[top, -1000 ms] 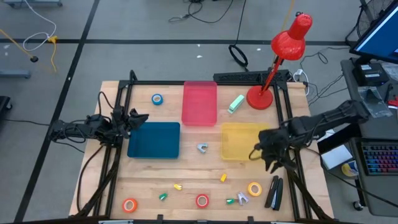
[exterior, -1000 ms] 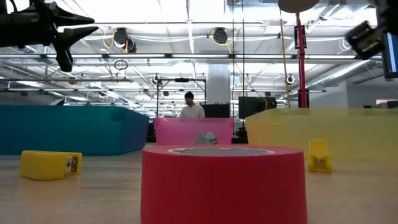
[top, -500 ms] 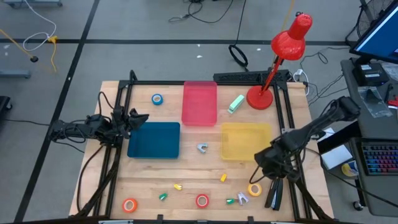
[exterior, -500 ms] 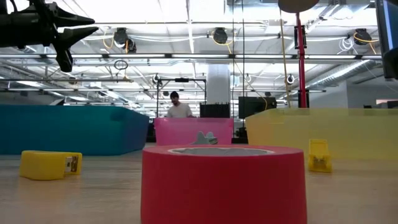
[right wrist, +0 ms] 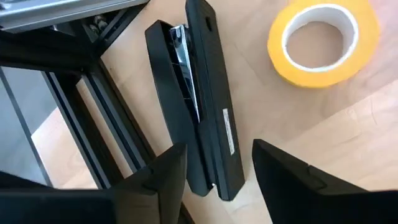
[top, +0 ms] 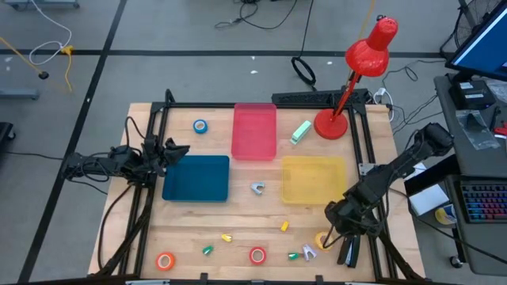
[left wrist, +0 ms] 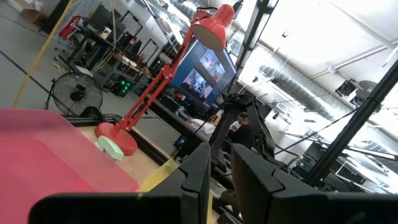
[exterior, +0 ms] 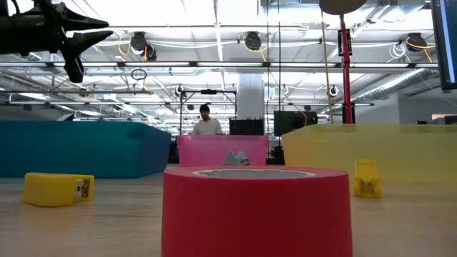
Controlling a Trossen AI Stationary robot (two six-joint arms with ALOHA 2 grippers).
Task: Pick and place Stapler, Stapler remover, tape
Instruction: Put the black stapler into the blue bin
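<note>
Black stapler (right wrist: pixel 198 93) lies just ahead of my right gripper (right wrist: pixel 217 163), its fingers parted and empty, yellow tape (right wrist: pixel 323 40) beside it. My left gripper (top: pixel 176 150) waits by the blue tray (top: pixel 196 178), fingers nearly together.

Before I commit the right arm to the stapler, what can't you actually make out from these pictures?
- Right end effector: open above the black stapler in its wrist view; the high view has the arm covering only part of the stapler.
- Yellow tape: partly hidden under the arm in the high view.
- Low view: the red tape fills the foreground; stapler out of frame.
- Small green and yellow items along the front: too small to identify.
- Left end effector: parked by the blue tray.
</note>
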